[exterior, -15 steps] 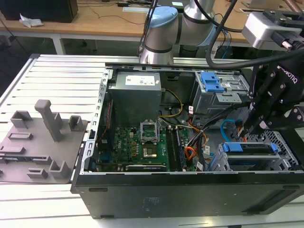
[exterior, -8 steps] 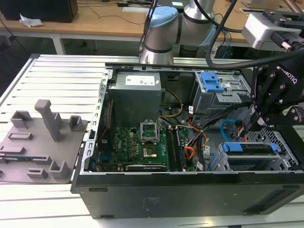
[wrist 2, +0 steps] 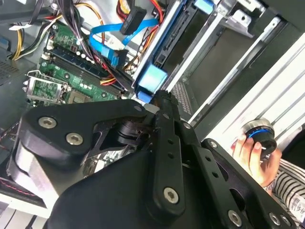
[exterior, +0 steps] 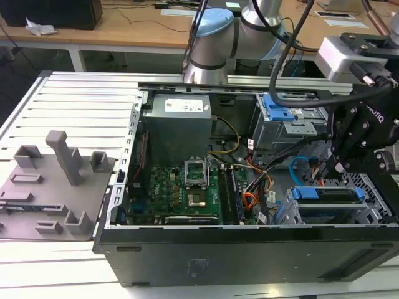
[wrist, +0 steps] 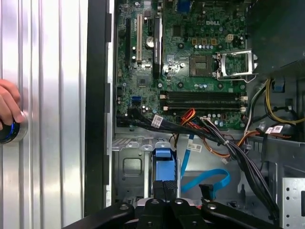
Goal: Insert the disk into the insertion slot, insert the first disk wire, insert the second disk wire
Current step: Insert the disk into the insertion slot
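The disk, edged with a blue bracket point(exterior: 327, 194), lies inside the insertion slot point(exterior: 374, 190), the low silver perforated cage at the exterior view's right front of the open computer case. My gripper point(exterior: 337, 168) hangs just over the bracket's end. In the first wrist view its fingers sit together at the blue tab point(wrist: 162, 160), with my gripper point(wrist: 164, 187) shut. The second disk wire point(wrist: 205, 183), a light-blue loop with a dark plug point(wrist 2: 133, 19), lies loose beside the slot. Red and dark strands point(wrist 2: 156, 10) run past that plug; I cannot make out their end.
A taller grey cage with a blue clip point(exterior: 280, 112) stands behind the slot. The motherboard point(exterior: 181, 187), power supply point(exterior: 181, 112) and an orange cable loop point(exterior: 249, 200) fill the case. A grey fixture plate point(exterior: 50, 180) lies outside. A person's hand point(wrist: 7, 112) rests on a blue-ringed knob.
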Motion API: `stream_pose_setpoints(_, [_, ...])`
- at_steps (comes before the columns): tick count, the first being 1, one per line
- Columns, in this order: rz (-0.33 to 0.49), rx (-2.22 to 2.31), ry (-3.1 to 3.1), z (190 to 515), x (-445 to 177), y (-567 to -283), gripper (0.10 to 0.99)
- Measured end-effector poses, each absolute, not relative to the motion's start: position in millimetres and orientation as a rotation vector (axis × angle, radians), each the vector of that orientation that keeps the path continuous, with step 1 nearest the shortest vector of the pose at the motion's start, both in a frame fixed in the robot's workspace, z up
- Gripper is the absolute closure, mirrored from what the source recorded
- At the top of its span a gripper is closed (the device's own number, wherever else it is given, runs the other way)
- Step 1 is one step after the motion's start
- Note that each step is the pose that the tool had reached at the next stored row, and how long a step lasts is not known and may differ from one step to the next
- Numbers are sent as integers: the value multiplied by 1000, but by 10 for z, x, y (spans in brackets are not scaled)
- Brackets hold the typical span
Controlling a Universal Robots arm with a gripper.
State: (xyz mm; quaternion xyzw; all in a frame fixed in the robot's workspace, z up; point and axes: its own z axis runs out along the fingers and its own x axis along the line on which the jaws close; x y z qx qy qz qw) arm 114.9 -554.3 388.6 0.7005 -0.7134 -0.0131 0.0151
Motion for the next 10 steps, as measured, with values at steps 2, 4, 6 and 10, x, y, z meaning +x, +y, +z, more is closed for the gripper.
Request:
stream_pose_setpoints(2, [-41,2180,-2220,3878,1217,-5543,980])
stream_pose_setpoints(4, [-41,2180,-2220,3875,1245,-5543,980])
stream_pose_setpoints(6, [-41,2180,-2220,3871,1271,-5543,980])
stream_pose_setpoints(10, [-41,2179,-2219,3799,1308,-5543,980])
